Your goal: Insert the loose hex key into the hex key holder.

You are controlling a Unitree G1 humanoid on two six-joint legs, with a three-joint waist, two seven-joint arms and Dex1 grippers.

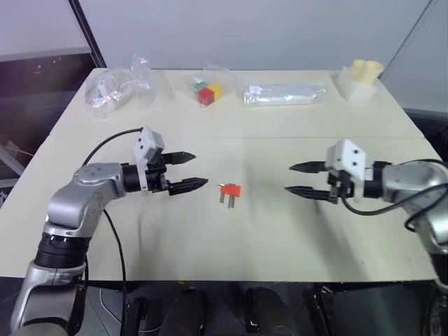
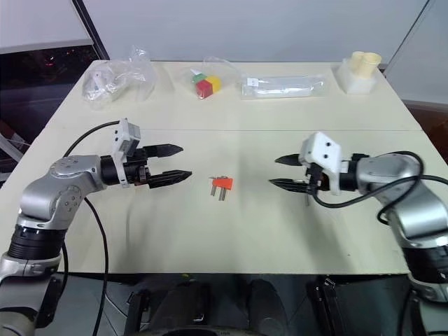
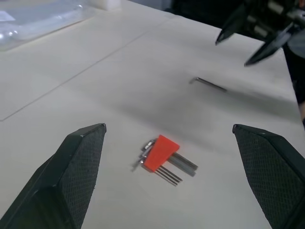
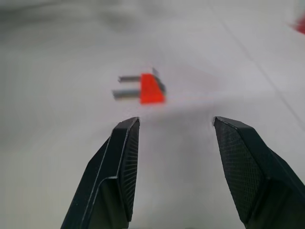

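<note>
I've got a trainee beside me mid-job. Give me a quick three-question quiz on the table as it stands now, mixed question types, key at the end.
1. True or false: the loose hex key is already seated in the hex key holder.
2. Which tool hovers nearer the loose hex key? A) left tool B) right tool
3. Fill in: both tools have their fingers ____ and hold nothing.

Key: 1 false, it lies bare on the table, apart from the holder. 2 B. 3 open.
</note>
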